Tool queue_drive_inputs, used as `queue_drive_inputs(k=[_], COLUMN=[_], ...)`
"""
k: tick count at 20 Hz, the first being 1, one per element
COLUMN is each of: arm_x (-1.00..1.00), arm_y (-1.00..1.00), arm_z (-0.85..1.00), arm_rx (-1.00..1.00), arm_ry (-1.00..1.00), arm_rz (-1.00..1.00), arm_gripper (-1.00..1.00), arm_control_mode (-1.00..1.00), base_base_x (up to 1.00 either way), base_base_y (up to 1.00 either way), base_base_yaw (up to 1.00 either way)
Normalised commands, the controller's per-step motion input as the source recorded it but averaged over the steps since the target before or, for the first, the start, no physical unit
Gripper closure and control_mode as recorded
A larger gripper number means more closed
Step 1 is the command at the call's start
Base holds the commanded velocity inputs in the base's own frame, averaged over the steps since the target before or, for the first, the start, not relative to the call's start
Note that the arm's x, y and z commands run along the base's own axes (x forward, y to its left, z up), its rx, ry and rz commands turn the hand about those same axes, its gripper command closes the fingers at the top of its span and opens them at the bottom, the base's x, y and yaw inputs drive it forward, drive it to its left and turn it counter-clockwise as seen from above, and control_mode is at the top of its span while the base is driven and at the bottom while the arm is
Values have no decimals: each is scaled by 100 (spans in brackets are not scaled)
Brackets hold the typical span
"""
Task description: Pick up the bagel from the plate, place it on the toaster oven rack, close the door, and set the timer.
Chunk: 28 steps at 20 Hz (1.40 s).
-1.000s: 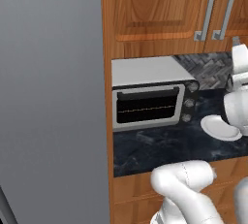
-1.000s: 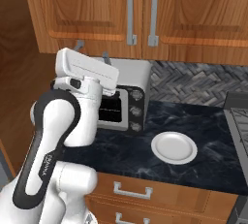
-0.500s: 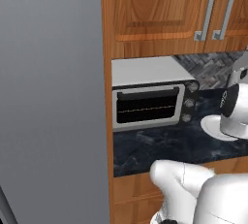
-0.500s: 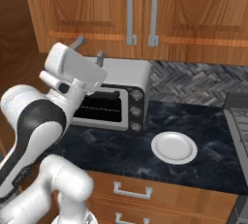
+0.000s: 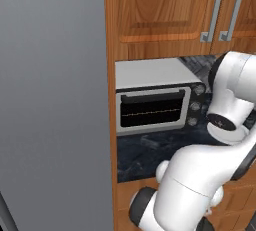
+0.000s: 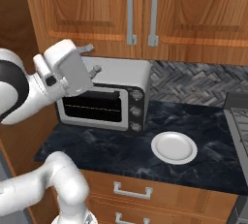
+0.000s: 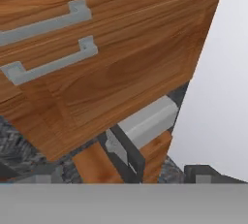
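Note:
The toaster oven (image 6: 104, 99) stands on the dark counter, its door (image 5: 152, 111) shut. Its three knobs (image 6: 135, 112) run in a column on the right. A thin line of the rack (image 5: 150, 112) shows through the dark glass. The white plate (image 6: 174, 147) lies bare to the oven's right. The bagel is hidden. My gripper (image 6: 92, 59) hovers well out in front of the oven, open, with nothing between its fingers. In the hand view the wooden cabinets appear rolled, beside a grey hood, and one fingertip (image 7: 206, 173) rises at the bottom right.
Wooden wall cabinets with bar handles (image 6: 130, 12) hang low over the oven. A tall grey panel (image 5: 50, 100) closes off the left side. A stove edge (image 6: 238, 116) sits at the far right. My own arm (image 5: 200, 175) crosses the lower right of the left base view.
The hand has turned so that its fingers point right in the right base view, and is still out in front of the oven. The oven door stays shut throughout.

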Motion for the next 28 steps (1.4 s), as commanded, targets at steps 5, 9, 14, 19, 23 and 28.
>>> queue_drive_inputs(k=[5, 9, 14, 19, 23, 28], arm_x=[-9, -2, 15, 66, 76, 56], arm_y=[0, 0, 0, 13, 25, 24], arm_z=[-26, -46, -48, -11, 4, 28], arm_rx=[76, 73, 70, 69, 66, 49], arm_ry=[1, -7, -12, 3, 24, 5], arm_rz=[9, 6, 1, 0, 2, 10], arm_gripper=[-100, -100, -100, -100, -100, -100], arm_control_mode=[-100, -100, -100, -100, -100, -100], base_base_x=[0, 0, 0, 0, 0, 0], base_base_y=[0, 0, 0, 0, 0, 0], base_base_yaw=[0, 0, 0, 0, 0, 0])
